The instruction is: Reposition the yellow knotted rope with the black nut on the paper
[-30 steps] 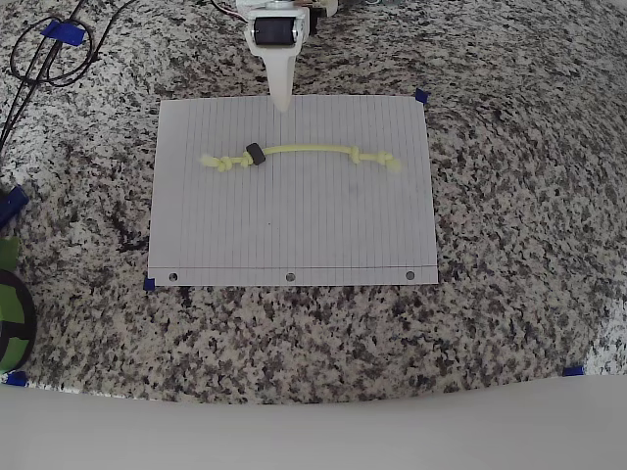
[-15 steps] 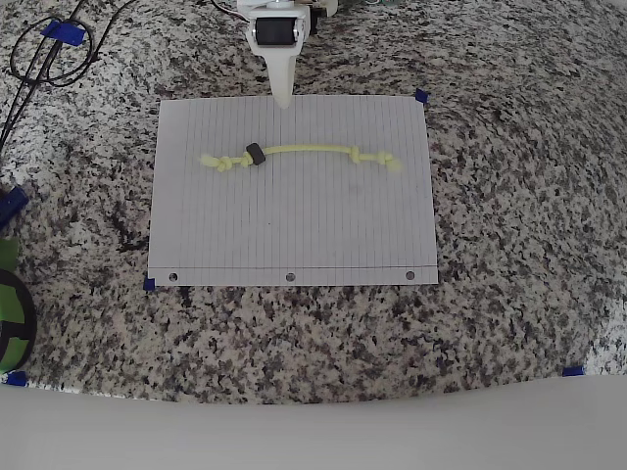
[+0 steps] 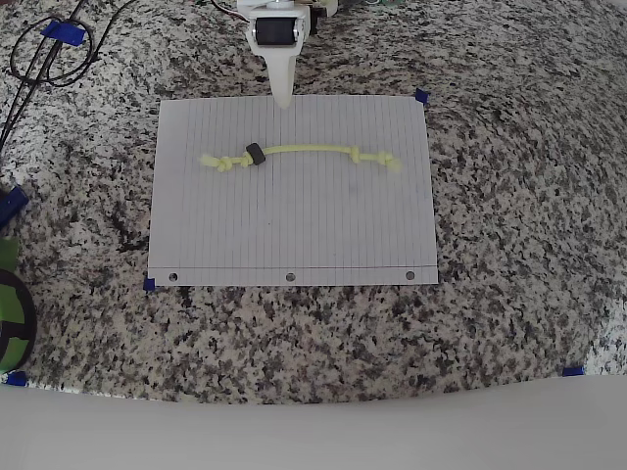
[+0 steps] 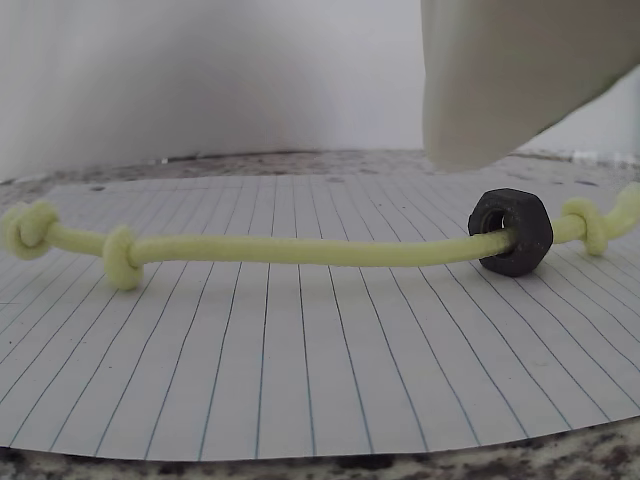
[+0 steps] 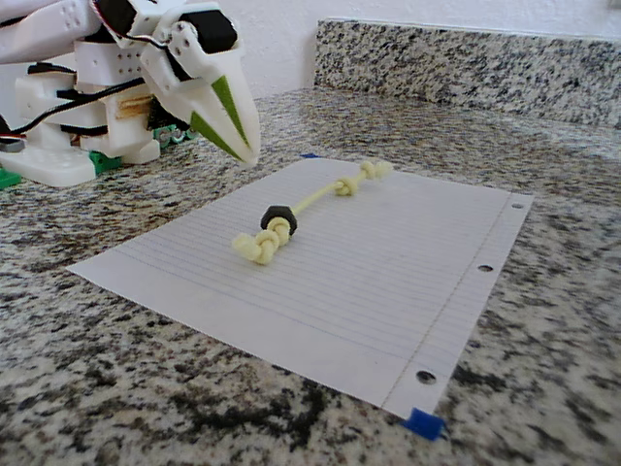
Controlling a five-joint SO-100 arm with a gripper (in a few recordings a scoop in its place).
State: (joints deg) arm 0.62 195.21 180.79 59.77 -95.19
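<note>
The gripper (image 3: 282, 98) is hanging over the far edge of the paper (image 3: 294, 235), its fingers pressed together and gripping nothing; the yellow knotted rope (image 3: 304, 151) is lying just ahead of its tip, untouched; the black nut (image 3: 255, 154) is sitting on the cord beside one end knot, slightly left of the tip in the overhead view.

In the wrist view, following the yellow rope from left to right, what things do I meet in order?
End knot → second knot → long bare stretch of the yellow knotted rope → black nut → knot at the right edge.
</note>
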